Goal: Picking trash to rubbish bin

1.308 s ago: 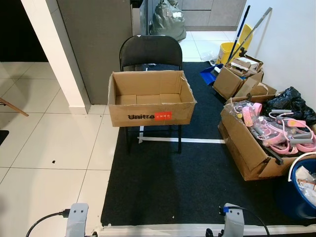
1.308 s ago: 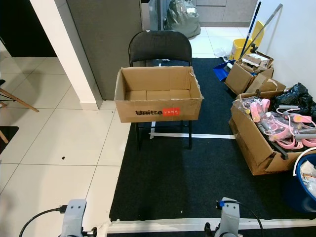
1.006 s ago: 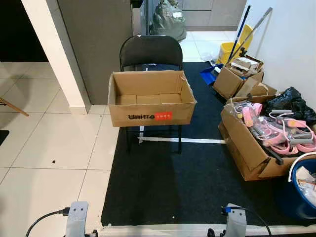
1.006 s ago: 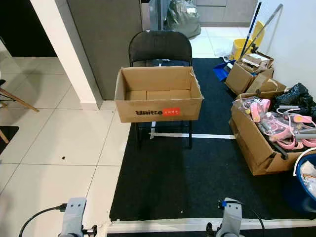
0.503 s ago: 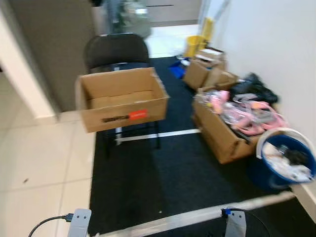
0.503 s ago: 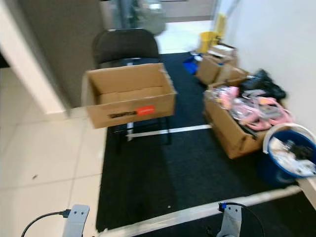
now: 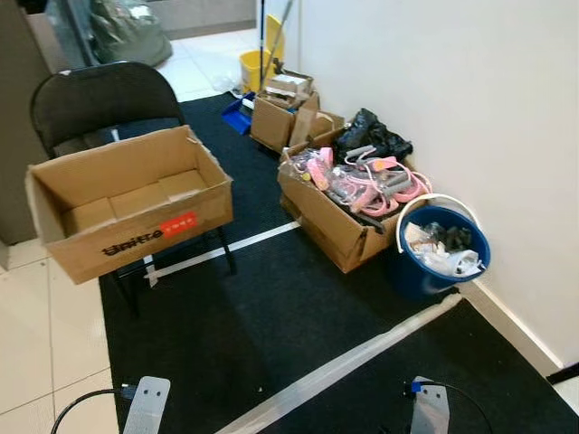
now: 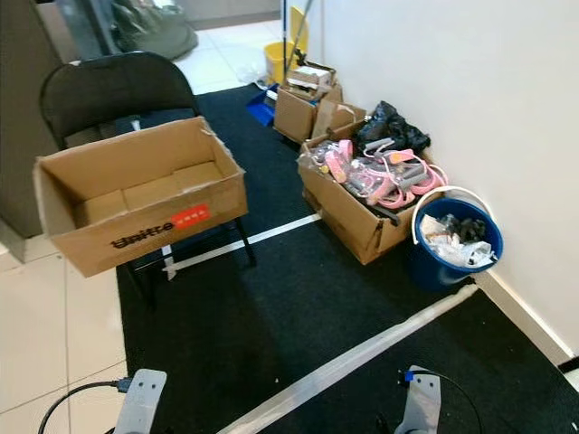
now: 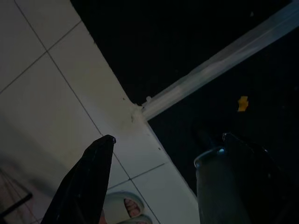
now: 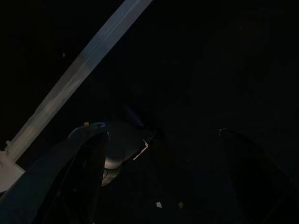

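A black carpet (image 7: 298, 325) covers the floor beside white tiles (image 7: 36, 362), with a strip of pale tape (image 7: 344, 366) running across it. On the robot's left, a black folding chair (image 7: 90, 99) carries a large open cardboard box (image 7: 127, 203) printed with a logo and a red label; its inside looks bare. To the right, along the white wall (image 7: 452, 99), sits a cardboard box (image 7: 339, 226) heaped with pink items (image 7: 366, 181), with black bags (image 7: 371, 136) behind it and more cardboard boxes (image 7: 285, 113) farther back near a yellow mop bucket (image 7: 253, 68). Just beside the pink-filled box, against the wall, stands the blue rubbish bin (image 7: 439, 267), with trash (image 7: 443, 249) of white and dark scraps inside.

Both arms hang low. The left gripper (image 9: 163, 149) has its fingers spread apart and grasps nothing, over the carpet's edge and tiles. The right gripper (image 10: 161, 135) hangs in deep shade above the carpet, fingers likewise parted and empty.
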Controlling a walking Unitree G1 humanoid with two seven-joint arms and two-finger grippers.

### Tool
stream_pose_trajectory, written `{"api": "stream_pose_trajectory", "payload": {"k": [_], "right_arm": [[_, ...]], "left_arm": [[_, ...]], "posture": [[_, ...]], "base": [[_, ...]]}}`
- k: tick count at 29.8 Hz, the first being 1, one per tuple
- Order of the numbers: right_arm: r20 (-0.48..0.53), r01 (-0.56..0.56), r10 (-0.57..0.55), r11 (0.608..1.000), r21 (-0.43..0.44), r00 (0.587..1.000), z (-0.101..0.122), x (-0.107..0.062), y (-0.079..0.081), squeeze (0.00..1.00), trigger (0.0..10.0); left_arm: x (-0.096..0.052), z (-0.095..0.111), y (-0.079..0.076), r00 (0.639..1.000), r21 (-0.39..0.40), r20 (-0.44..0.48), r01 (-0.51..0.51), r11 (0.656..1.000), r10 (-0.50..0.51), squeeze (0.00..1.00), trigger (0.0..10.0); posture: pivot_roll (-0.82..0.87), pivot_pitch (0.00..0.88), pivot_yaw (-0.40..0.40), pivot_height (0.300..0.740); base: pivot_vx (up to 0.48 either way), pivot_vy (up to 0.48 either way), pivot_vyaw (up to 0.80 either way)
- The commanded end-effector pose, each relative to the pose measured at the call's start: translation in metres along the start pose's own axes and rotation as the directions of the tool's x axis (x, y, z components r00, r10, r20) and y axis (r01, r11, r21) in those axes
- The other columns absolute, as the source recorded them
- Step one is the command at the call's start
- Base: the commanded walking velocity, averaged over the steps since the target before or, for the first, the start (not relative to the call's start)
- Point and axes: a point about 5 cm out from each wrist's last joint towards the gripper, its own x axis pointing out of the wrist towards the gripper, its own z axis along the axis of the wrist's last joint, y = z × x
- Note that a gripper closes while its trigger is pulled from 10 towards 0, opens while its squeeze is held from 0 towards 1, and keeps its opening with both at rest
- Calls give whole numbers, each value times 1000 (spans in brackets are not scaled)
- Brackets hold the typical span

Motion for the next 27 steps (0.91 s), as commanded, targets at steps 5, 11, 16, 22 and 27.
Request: {"api": "stream_pose_trajectory", "payload": {"k": [5, 11, 16, 22, 27], "right_arm": [[-16, -5, 6, 1000, 4, 1000, -4, 0, 2, 0, 10000], [-16, -11, 11, 1000, 5, 1000, -5, 0, 4, 0, 10000], [-16, -14, 14, 1000, 5, 1000, -5, 0, 5, 0, 10000], [-17, -17, 17, 1000, 5, 1000, -5, 0, 7, 0, 10000], [-17, -17, 17, 1000, 1, 1000, -5, 0, 7, 0, 10000]], "left_arm": [[-2, -9, 4, 1000, -11, -22, -16, 1000, 16, 0, 10000], [-1, -8, 5, 1000, -17, -21, -14, 1000, 13, 0, 10000], [-1, -8, 3, 999, -34, -28, 32, 999, -33, 0, 10000], [-1, -5, 2, 998, -87, -14, 52, 995, -54, 0, 10000], [-1, -5, 1, 998, -105, -12, 68, 992, -70, 0, 10000]], "posture": [[8, 64, 26, 740], [11, 65, 30, 740], [13, 63, 32, 740], [13, 62, 32, 740], [13, 62, 32, 740]], "base": [[0, 0, -781], [0, 0, -781], [0, 0, -781], [0, 0, -781], [0, 0, -781]]}}
